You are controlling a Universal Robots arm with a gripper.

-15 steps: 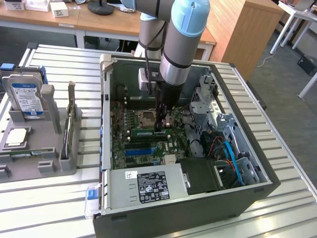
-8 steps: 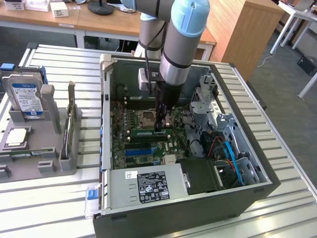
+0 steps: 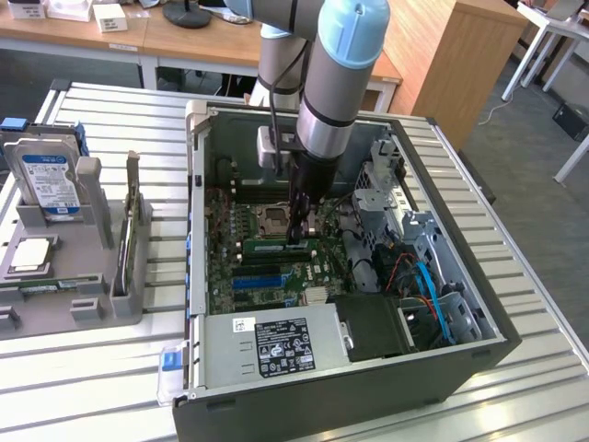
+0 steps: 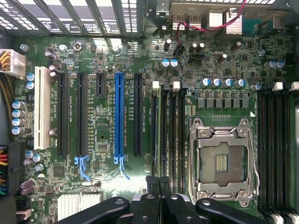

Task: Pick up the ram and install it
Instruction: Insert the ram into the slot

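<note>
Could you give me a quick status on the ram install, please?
Pincer shut on ram. On edge at memory slots, beside CPU socket. Black cables close by.

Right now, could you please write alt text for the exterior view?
A robot arm reaches into an open computer case, its shut claw at one end of the green ram on the motherboard. A hard drive stands at the exterior view's left.

Ram [image 3: 270,247]: long, thin green board stick with dark chips along its face
Pose: on its long edge, level, running left to right in the exterior view
Place: inside the open computer case [image 3: 368,391] — at the memory slots [image 4: 168,135] just near of the processor socket [image 3: 274,219]
Hold: fingers [image 3: 296,228] closed on its end at the exterior view's right
Seating: cannot tell
</note>
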